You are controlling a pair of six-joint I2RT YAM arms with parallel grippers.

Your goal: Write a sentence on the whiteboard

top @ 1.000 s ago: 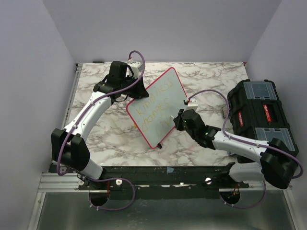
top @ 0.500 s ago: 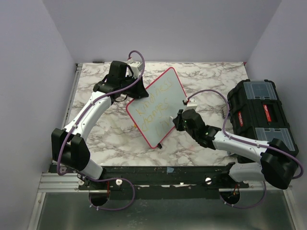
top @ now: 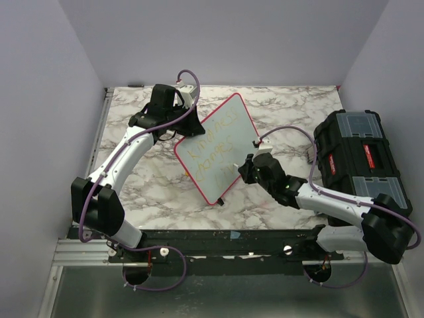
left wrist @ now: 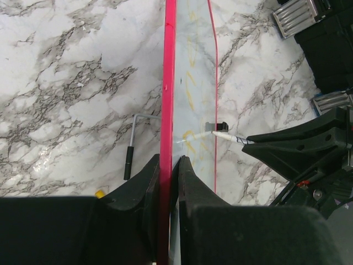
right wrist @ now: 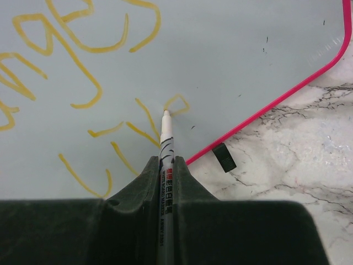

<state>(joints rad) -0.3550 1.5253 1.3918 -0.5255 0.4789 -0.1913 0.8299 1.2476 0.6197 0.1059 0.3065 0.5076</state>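
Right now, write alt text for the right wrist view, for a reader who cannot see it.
A white marker, clamped between two dark fingers, touches its tip to a whiteboard at the end of yellow handwritten letters. The board's red frame curves at the right, with a small black clip at its edge and a marble table beyond.

marble-patterned table [top: 278, 106], white with grey veins, stretching back to the far edge. big black toolbox [top: 358, 156] with clear lid panels parked at the right edge. near the middle the whiteboard [top: 215, 149] leans tilted, lower corner down by the surface, contact unclear. just beside its red rim, a bent metal rod [left wrist: 130, 154] with a black handle lies flat on the marble
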